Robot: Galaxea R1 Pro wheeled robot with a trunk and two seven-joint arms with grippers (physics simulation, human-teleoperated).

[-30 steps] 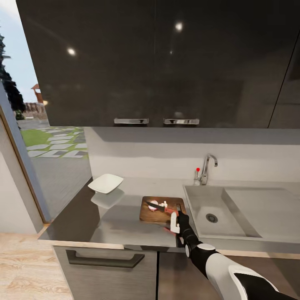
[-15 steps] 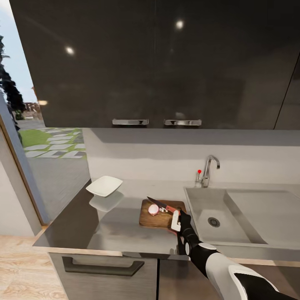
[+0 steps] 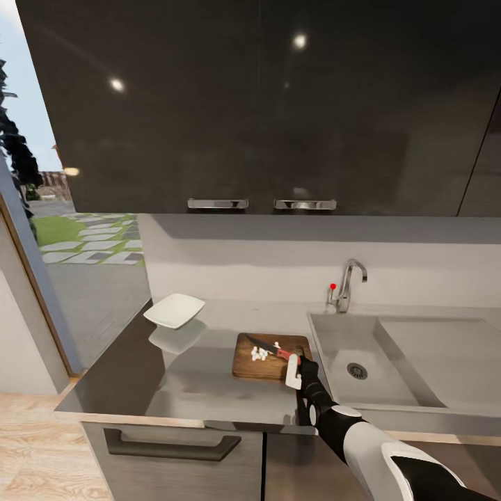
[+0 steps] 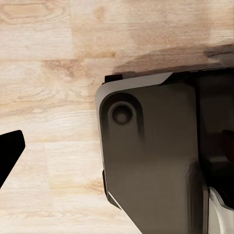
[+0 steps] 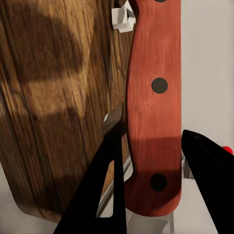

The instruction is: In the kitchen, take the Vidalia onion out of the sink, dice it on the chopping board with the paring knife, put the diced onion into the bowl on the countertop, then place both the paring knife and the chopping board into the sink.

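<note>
right gripper [image 3: 295, 360] clamps paring knife [image 3: 273, 348] | onion dice [image 3: 260, 353] on chopping board [image 3: 245, 362] (white cubes) | left gripper's state unclear

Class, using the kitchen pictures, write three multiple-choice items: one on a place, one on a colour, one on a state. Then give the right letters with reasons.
1. Where does the chopping board lie?
A. in the sink
B. on the countertop beside the sink
C. on the floor

2. What colour is the paring knife's handle?
A. red
B. blue
C. white

3. What state is the Vidalia onion in?
A. whole
B. halved
C. small white dice

Answers:
1 B: the board rests on the countertop, left of the sink.
2 A: the paring knife shows a red riveted handle.
3 C: the Vidalia onion lies as cubes on the board.
</note>
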